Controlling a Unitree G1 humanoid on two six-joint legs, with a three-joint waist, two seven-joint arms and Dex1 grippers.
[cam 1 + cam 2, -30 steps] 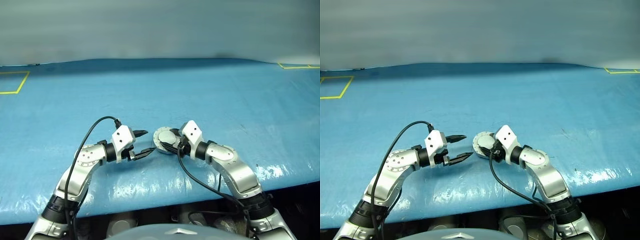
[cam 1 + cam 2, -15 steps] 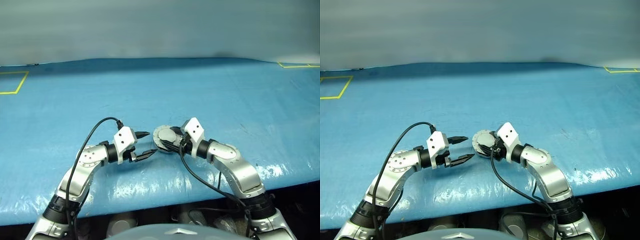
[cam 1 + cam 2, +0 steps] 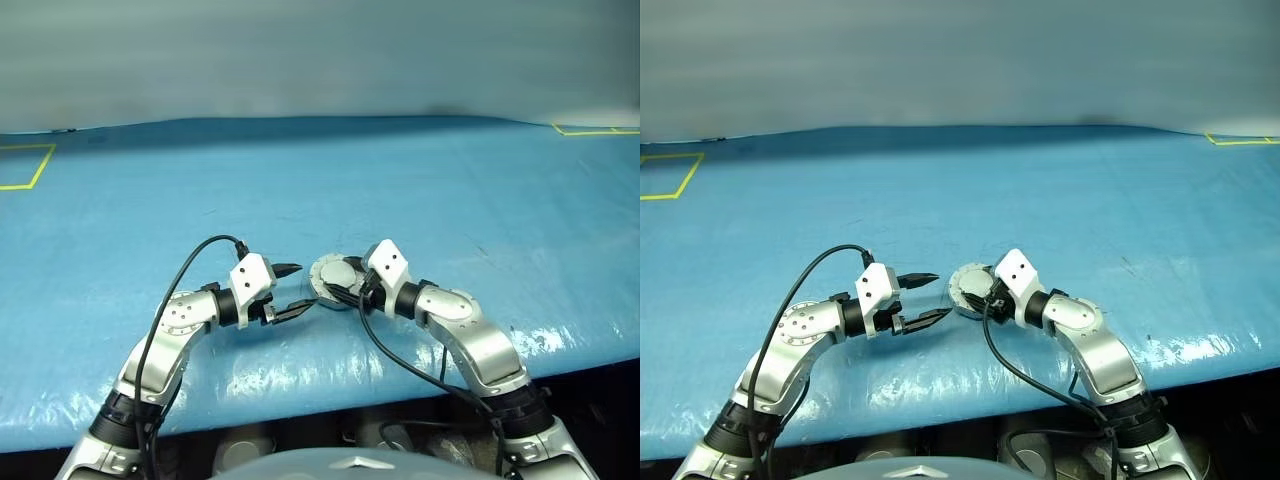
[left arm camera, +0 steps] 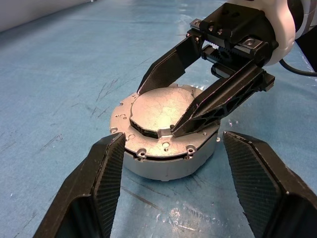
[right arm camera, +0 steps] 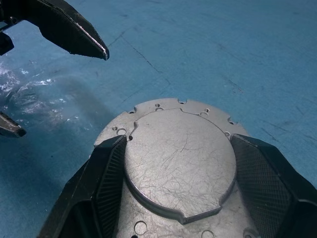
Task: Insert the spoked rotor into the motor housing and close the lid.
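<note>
The motor housing (image 4: 168, 166) sits on the blue table near its front edge, with the lid (image 5: 178, 158) lying flat on top, plain face and raised centre circle up. The spoked rotor is out of view. My right gripper (image 4: 157, 111) reaches over the housing from the right, its fingers (image 5: 104, 183) closed on the lid's raised centre, gripping it. My left gripper (image 3: 300, 287) hangs just left of the housing, open and empty, its fingertips (image 4: 111, 153) apart from the housing wall.
Blue plastic sheeting covers the table (image 3: 320, 180), crinkled and shiny along the front edge (image 3: 300, 380). Yellow tape marks lie at the far left (image 3: 25, 165) and far right (image 3: 590, 130). Black cables loop off both wrists.
</note>
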